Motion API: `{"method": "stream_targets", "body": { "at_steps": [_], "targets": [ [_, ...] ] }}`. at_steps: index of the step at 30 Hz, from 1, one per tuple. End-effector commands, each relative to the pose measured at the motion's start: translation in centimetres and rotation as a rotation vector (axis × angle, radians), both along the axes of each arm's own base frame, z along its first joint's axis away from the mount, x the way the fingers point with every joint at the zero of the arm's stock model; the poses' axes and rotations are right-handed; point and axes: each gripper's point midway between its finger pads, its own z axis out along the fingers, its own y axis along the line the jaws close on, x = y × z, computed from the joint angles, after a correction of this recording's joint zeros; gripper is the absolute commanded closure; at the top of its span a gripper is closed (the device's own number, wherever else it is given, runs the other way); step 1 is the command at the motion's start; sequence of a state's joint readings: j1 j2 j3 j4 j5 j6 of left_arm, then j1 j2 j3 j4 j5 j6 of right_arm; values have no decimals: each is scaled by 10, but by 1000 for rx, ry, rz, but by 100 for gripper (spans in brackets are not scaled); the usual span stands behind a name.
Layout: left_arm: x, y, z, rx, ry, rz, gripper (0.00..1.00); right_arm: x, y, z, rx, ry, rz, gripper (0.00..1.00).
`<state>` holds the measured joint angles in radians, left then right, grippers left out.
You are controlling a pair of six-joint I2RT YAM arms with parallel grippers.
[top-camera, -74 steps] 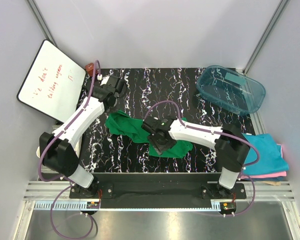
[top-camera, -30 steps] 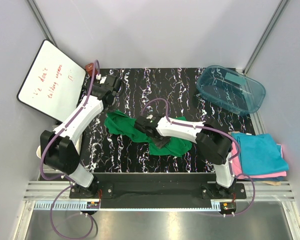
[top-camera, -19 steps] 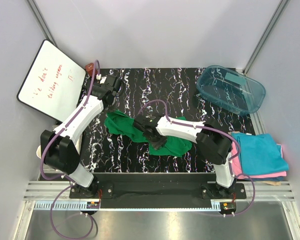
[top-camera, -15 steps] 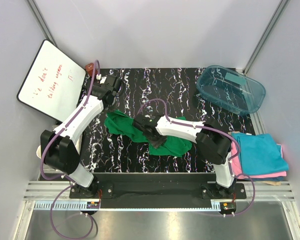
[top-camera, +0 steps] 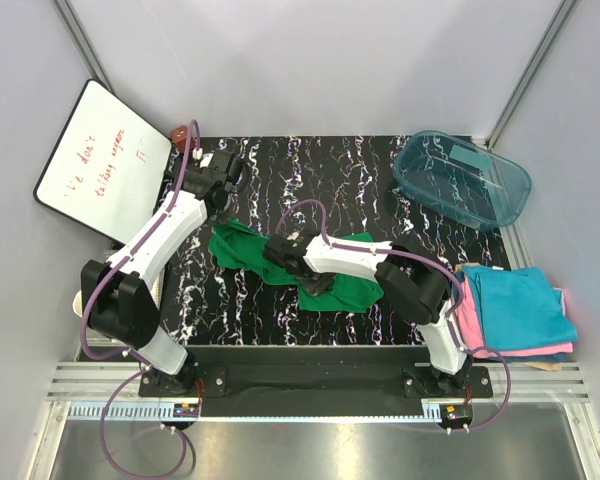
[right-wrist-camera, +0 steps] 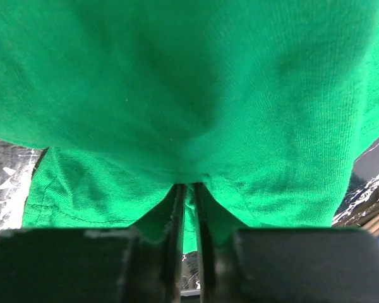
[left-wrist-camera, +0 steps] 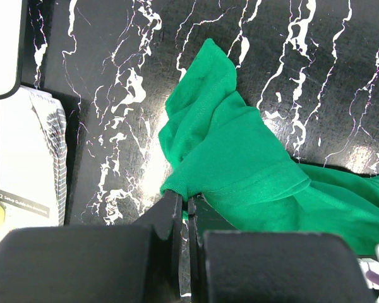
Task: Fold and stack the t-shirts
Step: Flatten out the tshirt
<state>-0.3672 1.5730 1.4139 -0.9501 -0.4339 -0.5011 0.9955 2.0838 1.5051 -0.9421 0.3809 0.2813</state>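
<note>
fingers nipping green t-shirt | cloth fills view | table at edges

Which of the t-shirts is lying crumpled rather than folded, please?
The green t-shirt, bunched up in the middle of the black marbled table. The teal-blue t-shirt and pink t-shirt lie folded flat in a stack at the right edge.

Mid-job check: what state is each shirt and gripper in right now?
green t-shirt: unfolded, crumpled.
teal t-shirt: folded, lying on the pink one.
pink t-shirt: folded, under the teal one.
tan t-shirt: at the bottom, only an edge shows.
left gripper: shut on the green t-shirt.
right gripper: shut on the green t-shirt.
</note>
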Motion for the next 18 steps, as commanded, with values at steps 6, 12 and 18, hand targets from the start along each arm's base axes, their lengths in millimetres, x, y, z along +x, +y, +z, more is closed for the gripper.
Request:
{"method": "stream_targets", "body": {
  "at_steps": [6, 12, 18],
  "targets": [
    [8, 2, 13, -2, -44, 4, 100, 10, -1, 22, 12, -83, -11, 100],
    [7, 2, 12, 1, -41, 7, 100, 14, -6, 49, 46, -146, -32, 100],
    [9, 4, 15, 9, -48, 7, 100, 31, -12, 100, 77, -266, -44, 100]
  ]
}}
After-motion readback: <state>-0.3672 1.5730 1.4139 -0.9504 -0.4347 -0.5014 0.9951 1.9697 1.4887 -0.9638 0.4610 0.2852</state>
